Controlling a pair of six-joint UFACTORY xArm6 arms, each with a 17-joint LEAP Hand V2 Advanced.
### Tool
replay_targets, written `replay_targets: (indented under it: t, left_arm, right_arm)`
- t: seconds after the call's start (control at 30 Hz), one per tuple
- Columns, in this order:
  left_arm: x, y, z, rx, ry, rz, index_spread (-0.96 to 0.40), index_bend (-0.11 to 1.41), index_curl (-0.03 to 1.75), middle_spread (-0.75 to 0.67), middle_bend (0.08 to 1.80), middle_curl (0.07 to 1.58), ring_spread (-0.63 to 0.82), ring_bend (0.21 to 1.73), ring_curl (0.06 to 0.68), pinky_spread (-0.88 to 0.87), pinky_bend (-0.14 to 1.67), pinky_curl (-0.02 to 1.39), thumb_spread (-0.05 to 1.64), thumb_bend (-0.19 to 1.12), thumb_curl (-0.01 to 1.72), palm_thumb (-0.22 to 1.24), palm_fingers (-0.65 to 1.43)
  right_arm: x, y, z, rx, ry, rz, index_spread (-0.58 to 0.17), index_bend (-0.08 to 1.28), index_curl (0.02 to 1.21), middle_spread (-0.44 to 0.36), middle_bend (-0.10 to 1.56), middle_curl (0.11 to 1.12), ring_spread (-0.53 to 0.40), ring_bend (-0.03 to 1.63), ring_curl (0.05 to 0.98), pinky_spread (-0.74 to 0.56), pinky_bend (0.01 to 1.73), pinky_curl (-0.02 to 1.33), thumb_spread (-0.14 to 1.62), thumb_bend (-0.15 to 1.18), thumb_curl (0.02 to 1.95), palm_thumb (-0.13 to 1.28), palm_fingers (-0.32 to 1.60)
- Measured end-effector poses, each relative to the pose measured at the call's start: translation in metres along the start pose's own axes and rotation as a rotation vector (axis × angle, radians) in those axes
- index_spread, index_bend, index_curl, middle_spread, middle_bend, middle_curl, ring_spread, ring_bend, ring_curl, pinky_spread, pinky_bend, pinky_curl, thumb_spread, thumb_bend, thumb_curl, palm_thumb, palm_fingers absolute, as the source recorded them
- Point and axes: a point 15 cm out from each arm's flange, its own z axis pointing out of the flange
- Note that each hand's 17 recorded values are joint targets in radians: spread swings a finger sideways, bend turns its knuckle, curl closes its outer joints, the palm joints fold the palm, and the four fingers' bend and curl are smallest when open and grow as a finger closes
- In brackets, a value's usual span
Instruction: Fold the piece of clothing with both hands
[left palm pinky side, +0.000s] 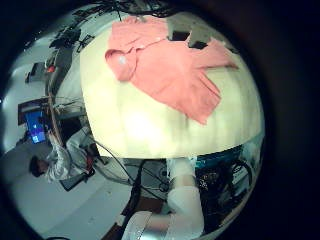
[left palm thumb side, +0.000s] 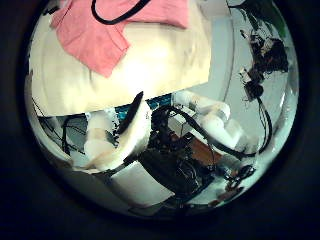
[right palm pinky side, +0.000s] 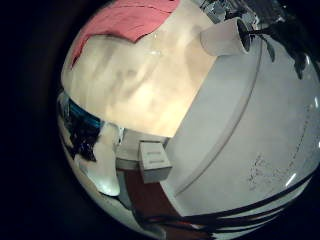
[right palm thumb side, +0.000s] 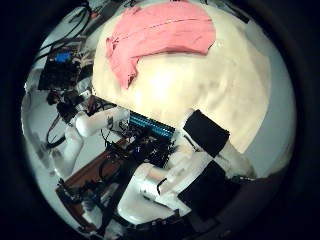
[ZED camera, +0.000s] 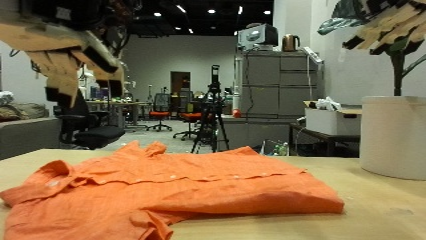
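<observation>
An orange short-sleeved shirt (ZED camera: 173, 185) lies spread flat on the cream table (ZED camera: 380, 215), collar toward my left hand's side. My left hand (ZED camera: 67, 50) hangs high above the table near the collar end, fingers relaxed and holding nothing. My right hand (ZED camera: 393, 25) is also raised well above the table at the other end, fingers loose and empty. The palm views look down from a height on the shirt (left palm pinky side: 165, 65) (left palm thumb side: 100, 30) (right palm pinky side: 125, 20) (right palm thumb side: 160, 35), which lies apart from both hands.
A tall white pot (ZED camera: 393, 135) with a plant stands on the table beside the shirt's far end, under my right hand; it also shows as a white pot (right palm pinky side: 222, 38) in the right little finger side view. Bare tabletop (left palm pinky side: 160, 130) surrounds the shirt.
</observation>
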Motion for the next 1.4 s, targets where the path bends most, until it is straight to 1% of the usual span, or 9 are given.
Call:
replay_targets:
  t: [0.13,0.37,0.63,0.8,0.93,1.0,1.1,1.17,1.4]
  left_arm:
    - [-0.002,0.003,-0.003,0.01,0.002,-0.003,0.11,0.17,0.34,0.2,0.19,0.34,0.31,0.54,0.187,0.26,0.28,0.31,1.18,-0.02,0.28,0.37,0.21]
    - [0.001,0.005,0.002,0.003,-0.011,0.021,0.11,0.17,0.34,0.18,0.22,0.36,0.31,0.53,0.184,0.26,0.26,0.31,1.17,-0.02,0.28,0.37,0.23]
    - [0.008,-0.006,0.038,0.007,-0.043,0.094,0.11,0.17,0.33,0.19,0.21,0.36,0.32,0.52,0.181,0.26,0.25,0.31,1.16,-0.02,0.29,0.38,0.23]
    - [0.014,-0.018,0.062,0.053,-0.085,0.157,0.13,0.16,0.33,0.19,0.19,0.36,0.33,0.53,0.185,0.27,0.25,0.31,1.12,-0.03,0.29,0.37,0.22]
    - [0.017,-0.035,0.077,0.098,-0.113,0.187,0.14,0.16,0.32,0.22,0.18,0.34,0.35,0.54,0.186,0.27,0.28,0.32,1.05,-0.04,0.29,0.34,0.19]
    - [0.014,-0.046,0.088,0.12,-0.155,0.201,0.15,0.17,0.32,0.24,0.18,0.34,0.36,0.54,0.186,0.28,0.29,0.33,1.01,-0.04,0.29,0.31,0.18]
    - [0.015,-0.057,0.097,0.134,-0.19,0.216,0.15,0.16,0.32,0.24,0.18,0.33,0.37,0.54,0.187,0.28,0.3,0.33,0.99,-0.04,0.3,0.3,0.17]
    - [0.015,-0.062,0.107,0.117,-0.209,0.224,0.15,0.16,0.32,0.25,0.19,0.33,0.38,0.55,0.188,0.29,0.33,0.33,0.96,-0.04,0.3,0.28,0.18]
    - [0.017,-0.073,0.139,0.01,-0.241,0.234,0.18,0.14,0.3,0.27,0.2,0.33,0.41,0.58,0.194,0.29,0.34,0.33,0.92,-0.03,0.3,0.26,0.17]
  right_arm:
    - [-0.01,-0.01,-0.005,0.005,0.011,-0.038,-0.325,0.17,0.29,-0.012,0.2,0.34,0.18,0.39,0.232,0.35,0.35,0.29,1.27,-0.01,0.3,0.61,0.27]
    - [-0.015,-0.006,-0.014,0.017,0.009,-0.046,-0.334,0.17,0.29,-0.025,0.2,0.34,0.184,0.38,0.228,0.35,0.36,0.29,1.27,-0.01,0.3,0.61,0.27]
    - [-0.018,-0.004,-0.005,-0.021,-0.007,-0.032,-0.333,0.17,0.3,0.002,0.2,0.34,0.196,0.38,0.225,0.36,0.36,0.29,1.27,-0.01,0.3,0.61,0.29]
    - [-0.017,-0.005,-0.002,-0.04,-0.012,-0.002,-0.333,0.17,0.3,0.025,0.2,0.35,0.203,0.38,0.224,0.37,0.36,0.28,1.27,-0.01,0.29,0.62,0.3]
    - [-0.015,-0.004,-0.001,-0.042,-0.015,0.009,-0.331,0.17,0.3,0.04,0.2,0.35,0.205,0.37,0.222,0.38,0.35,0.28,1.28,-0.01,0.29,0.63,0.31]
    - [-0.015,-0.004,0.0,-0.043,-0.015,0.009,-0.329,0.17,0.3,0.046,0.2,0.35,0.209,0.37,0.221,0.38,0.35,0.28,1.28,-0.01,0.29,0.63,0.3]
    - [-0.015,-0.004,0.0,-0.044,-0.015,0.009,-0.324,0.17,0.3,0.055,0.2,0.35,0.212,0.37,0.221,0.38,0.35,0.28,1.28,-0.01,0.29,0.63,0.3]
    - [-0.015,-0.005,0.001,-0.045,-0.015,0.009,-0.322,0.17,0.31,0.06,0.2,0.35,0.216,0.36,0.219,0.38,0.35,0.28,1.28,-0.01,0.29,0.64,0.3]
    - [-0.018,-0.002,0.027,-0.103,-0.025,0.001,-0.321,0.18,0.31,0.082,0.2,0.35,0.239,0.33,0.208,0.37,0.35,0.28,1.28,-0.01,0.29,0.65,0.29]
